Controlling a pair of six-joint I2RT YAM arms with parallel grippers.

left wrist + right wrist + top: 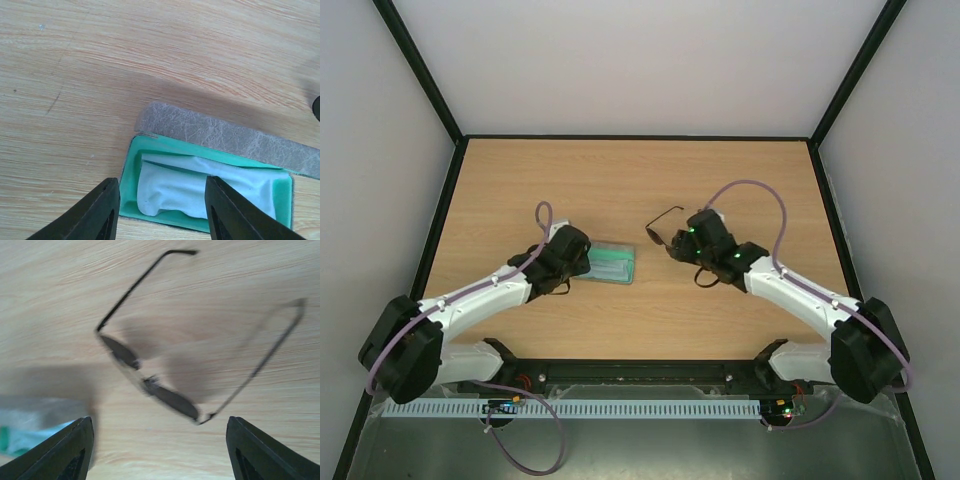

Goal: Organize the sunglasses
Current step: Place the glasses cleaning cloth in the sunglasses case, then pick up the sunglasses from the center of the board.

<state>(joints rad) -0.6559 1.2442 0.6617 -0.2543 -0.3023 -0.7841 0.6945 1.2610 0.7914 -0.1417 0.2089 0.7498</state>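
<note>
The sunglasses (172,400) sit on the tabletop (620,180), arms unfolded, just right of the open case (225,137). My right tool (160,450) is spread wide near them, holding nothing. My left tool (161,212) is spread wide over the case's end, where a pale cloth (200,187) lies inside.

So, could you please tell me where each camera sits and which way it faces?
Top external: above and behind, looking down on the table; left arm and right arm show.
Left wrist: looks down into the open case; left pincer shows.
Right wrist: looks down at the sunglasses; right pincer shows.
Both wrist views catch the case.
</note>
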